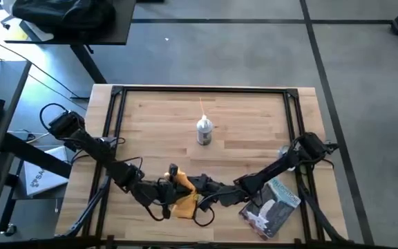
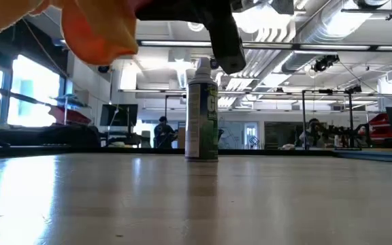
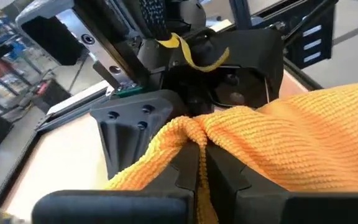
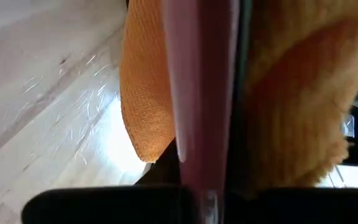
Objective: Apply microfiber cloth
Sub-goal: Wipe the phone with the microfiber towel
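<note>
One cloth (image 1: 183, 195), one can (image 1: 204, 132), one packet (image 1: 271, 205). Left gripper (image 1: 173, 185) and right gripper (image 1: 197, 194) meet low at the worktop's front edge. Left fingers (image 3: 185, 171) are clamped on the cloth; right's can't tell.

Soft, ribbed orange microfiber cloth (image 3: 303, 137); pale wood-plank table (image 1: 240, 117) with slight sheen; glossy spray can (image 2: 201, 112); glossy printed packet (image 1: 271, 205).

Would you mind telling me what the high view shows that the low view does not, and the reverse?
Only the high view shows both arms meeting at the table's near edge, the left gripper and right gripper on either side of the microfiber cloth, and the grey-blue printed packet by the right arm. Only the low view shows the cloth hanging clear above the tabletop, and people in the room behind. Both show the cloth and the upright spray can.
</note>
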